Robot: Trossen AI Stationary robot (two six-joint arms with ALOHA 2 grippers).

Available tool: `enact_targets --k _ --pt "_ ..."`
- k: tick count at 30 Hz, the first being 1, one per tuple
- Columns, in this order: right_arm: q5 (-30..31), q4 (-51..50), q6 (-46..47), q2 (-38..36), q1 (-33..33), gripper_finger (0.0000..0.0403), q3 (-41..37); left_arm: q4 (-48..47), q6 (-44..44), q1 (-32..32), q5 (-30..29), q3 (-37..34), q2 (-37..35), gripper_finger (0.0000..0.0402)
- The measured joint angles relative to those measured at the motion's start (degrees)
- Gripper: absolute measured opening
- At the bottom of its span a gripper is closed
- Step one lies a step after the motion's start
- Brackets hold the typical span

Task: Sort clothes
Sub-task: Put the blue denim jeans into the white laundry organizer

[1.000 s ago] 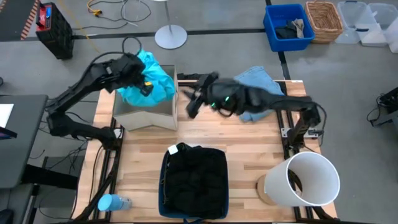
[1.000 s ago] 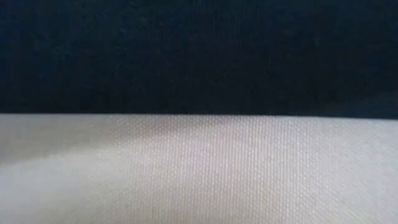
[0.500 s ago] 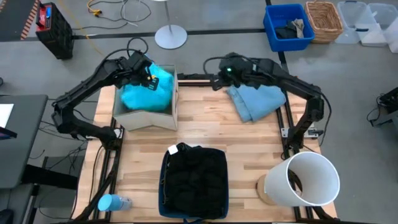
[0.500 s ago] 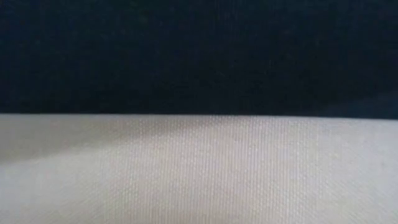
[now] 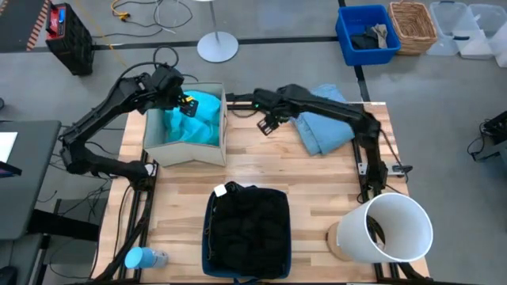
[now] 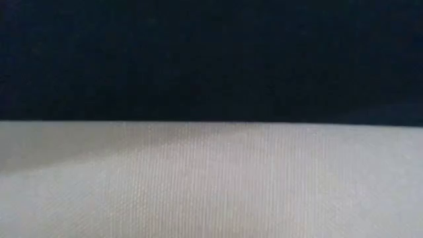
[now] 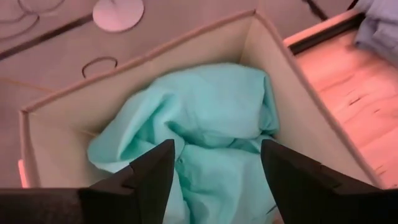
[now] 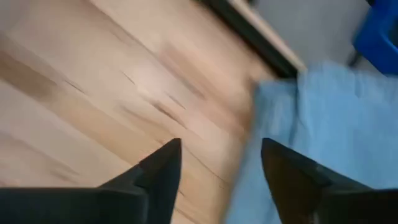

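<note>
Directly under the left gripper [image 7: 214, 171], whose 2 fingers stand wide apart and hold nothing, the teal garment [image 7: 205, 130] lies bunched inside the beige bin [image 5: 207, 149]; in the high view that gripper [image 5: 184, 103] hovers over the bin's far side with the teal garment [image 5: 194, 119] filling most of it. That piece looks sorted and let go

Just beside the right gripper [image 8: 221, 168], on its outer side, the light blue garment [image 8: 323, 137] lies loosely folded on the bare table [image 8: 93, 81]; the fingers are spread wide and empty, over wood, not on cloth. From above, the right gripper [image 5: 268, 120] sits between the bin and the light blue garment [image 5: 325, 119], close to the garment's edge but apart from it

Farther off, toward the near table edge, the black garment [image 5: 247, 229] fills a dark bin [image 5: 207, 237], so it seems placed too. A white tub [image 5: 388, 229] stands at the table's near right corner with something dark barely showing inside; whether that is the charcoal denim I cannot tell. The low view is blocked by cloth

My reading: 2 garments are settled, perhaps 3, and the light blue one, lying outside any bin, is the clearest work left
</note>
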Motion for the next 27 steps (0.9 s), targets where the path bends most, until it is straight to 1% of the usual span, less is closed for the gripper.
enact_targets --k 3,5,8,10,13,15,20,22,24,27 --pt "0.1 -6.3 2.8 3.6 -1.0 0.0264 0.0 1.1 2.0 0.0 0.0 0.0 -1.5 0.0233" --pt "0.3 -9.6 4.1 5.6 -1.8 0.0276 0.0 1.5 2.1 0.0 0.6 0.1 -2.1 0.0233" --pt "0.4 -10.1 3.0 8.0 -3.1 0.0282 0.0 1.9 2.1 0.0 2.4 0.1 -2.7 0.0233" --pt "0.4 -10.3 1.8 8.9 -3.9 0.0283 0.0 1.9 2.1 0.0 2.7 0.1 -3.0 0.0234" --pt "0.7 -11.1 2.5 9.7 -5.8 0.0283 0.0 1.8 2.3 -0.1 2.9 0.1 -3.3 0.0234" --pt "0.7 -11.2 2.7 9.9 -7.2 0.0283 0.0 1.8 2.2 -0.4 4.2 0.1 -3.5 0.0234" --pt "1.3 -9.9 1.3 8.9 -10.0 0.0283 -0.1 1.7 1.5 -0.7 5.6 0.1 -4.9 0.0234" --pt "1.3 -7.3 1.0 7.4 -10.4 0.0283 -1.3 1.7 0.8 -1.0 5.6 0.1 -5.4 0.0234" --pt "1.3 -3.2 0.5 4.8 -10.8 0.0283 -4.4 1.7 0.3 -1.0 5.6 0.1 -6.0 0.0234" --pt "0.7 2.3 -0.2 0.7 -11.4 0.0283 -11.4 1.8 -0.3 -1.0 5.6 0.1 -7.2 0.0234"
